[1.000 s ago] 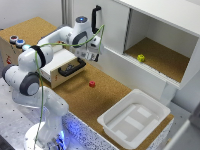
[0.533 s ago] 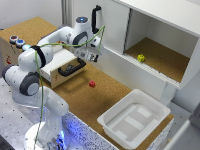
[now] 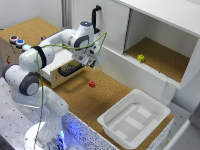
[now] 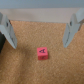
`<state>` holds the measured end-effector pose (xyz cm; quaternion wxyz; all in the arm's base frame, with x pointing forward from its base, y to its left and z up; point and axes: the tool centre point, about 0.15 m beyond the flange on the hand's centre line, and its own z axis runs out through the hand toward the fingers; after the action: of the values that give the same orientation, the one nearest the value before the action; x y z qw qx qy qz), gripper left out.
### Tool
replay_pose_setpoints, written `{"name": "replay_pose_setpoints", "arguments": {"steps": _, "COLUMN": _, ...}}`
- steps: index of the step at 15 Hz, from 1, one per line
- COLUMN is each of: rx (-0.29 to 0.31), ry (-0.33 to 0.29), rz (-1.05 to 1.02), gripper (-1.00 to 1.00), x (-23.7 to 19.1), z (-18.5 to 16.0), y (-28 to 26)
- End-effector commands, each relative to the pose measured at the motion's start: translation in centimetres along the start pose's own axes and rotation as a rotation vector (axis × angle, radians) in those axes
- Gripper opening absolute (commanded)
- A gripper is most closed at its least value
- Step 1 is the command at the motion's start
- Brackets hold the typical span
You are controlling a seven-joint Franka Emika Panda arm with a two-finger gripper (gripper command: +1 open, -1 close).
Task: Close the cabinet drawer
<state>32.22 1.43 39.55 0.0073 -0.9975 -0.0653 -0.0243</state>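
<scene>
- Table (image 3: 85, 102): cork-topped; white tub (image 3: 134, 119) sits at the exterior view's right.
- Cabinet (image 3: 25, 35): exterior view's left, coloured buttons on top.
- Cabinet drawer (image 3: 65, 67): pulled out, black handle facing the table's mid area.
- Pincer (image 3: 89, 61): over the cork in front of the drawer, fingers (image 4: 72, 30) spread wide, holding nothing.
- Red cube (image 3: 92, 84): on cork just beside drawer; wrist view shows it between the fingers, untouched.

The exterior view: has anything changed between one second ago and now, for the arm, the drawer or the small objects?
The arm has visibly moved. The pincer hangs open a little lower than before, above the cork in front of the open cabinet drawer, holding nothing. The red cube, the white tub and the yellow cube in the cupboard lie where they were.
</scene>
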Motion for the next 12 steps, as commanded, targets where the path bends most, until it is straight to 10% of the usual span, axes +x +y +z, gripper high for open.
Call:
{"name": "replay_pose_setpoints", "arguments": {"steps": 1, "rx": 0.077, "ry": 0.059, "rz": -0.048, "gripper": 1.0, "x": 0.6, "z": 4.1, "y": -1.6}}
{"name": "replay_pose_setpoints", "arguments": {"steps": 8, "rx": 0.121, "ry": 0.123, "rz": -0.036, "gripper": 1.0, "x": 1.9, "z": 7.3, "y": -2.1}}
{"name": "replay_pose_setpoints", "arguments": {"steps": 9, "rx": 0.127, "ry": 0.125, "rz": -0.043, "gripper": -1.0, "x": 2.2, "z": 7.5, "y": -2.2}}
{"name": "replay_pose_setpoints", "arguments": {"steps": 12, "rx": 0.124, "ry": 0.118, "rz": -0.06, "gripper": -1.0, "x": 3.0, "z": 8.1, "y": -3.1}}
